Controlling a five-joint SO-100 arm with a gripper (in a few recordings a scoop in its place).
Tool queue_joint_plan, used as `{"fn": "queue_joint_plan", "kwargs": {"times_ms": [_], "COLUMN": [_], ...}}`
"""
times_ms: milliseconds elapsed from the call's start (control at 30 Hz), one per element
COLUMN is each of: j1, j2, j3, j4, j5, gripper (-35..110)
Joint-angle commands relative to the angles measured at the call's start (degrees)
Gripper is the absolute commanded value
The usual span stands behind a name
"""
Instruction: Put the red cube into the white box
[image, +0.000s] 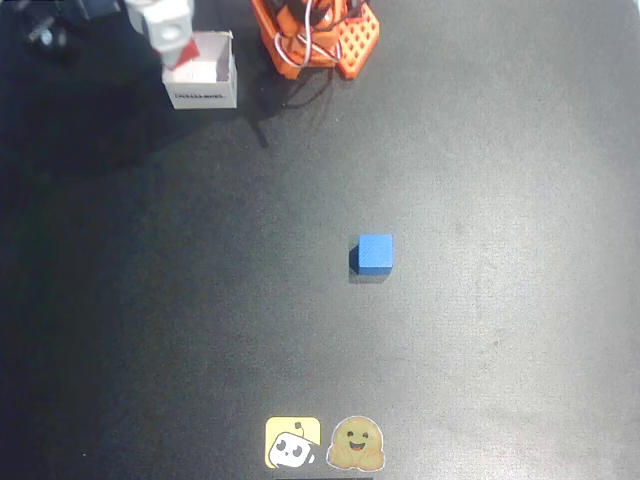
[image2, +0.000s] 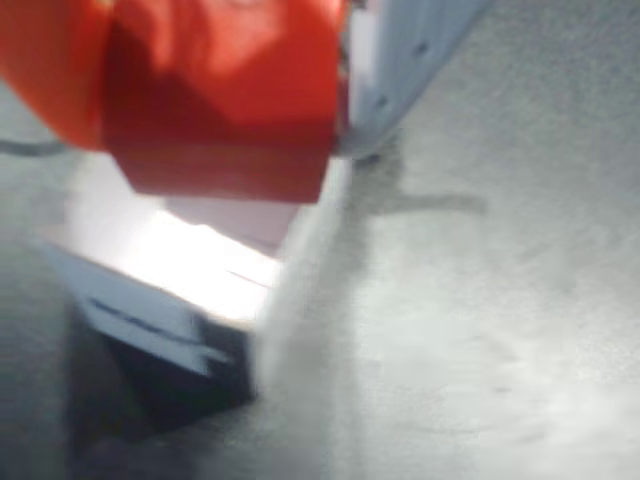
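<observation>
The white box (image: 207, 88) stands at the table's top left, dark print on its front wall. My gripper (image: 182, 50) hangs over the box's opening, shut on the red cube (image: 185, 57). In the wrist view the red cube (image2: 225, 110) is large and close, clamped between an orange finger (image2: 50, 75) on the left and a white finger (image2: 415, 60) on the right. Just beneath it lies the bright inside of the white box (image2: 185, 255). The cube is above the box interior and does not rest on its floor.
A blue cube (image: 375, 254) sits alone mid-table. The orange arm base (image: 318, 38) stands at the top centre, right of the box. Two stickers (image: 325, 443) lie at the bottom edge. The table is a dark mat.
</observation>
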Motion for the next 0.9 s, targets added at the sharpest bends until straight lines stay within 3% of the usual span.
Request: {"fn": "queue_joint_plan", "kwargs": {"times_ms": [0,600,867], "j1": [1.8,2.5,2.5], "j2": [-0.9,-10.5,-9.9], "j3": [0.2,0.3,-0.3], "j4": [3.3,4.8,4.7], "j5": [-0.9,-2.5,-5.8], "gripper": [0,0,15]}}
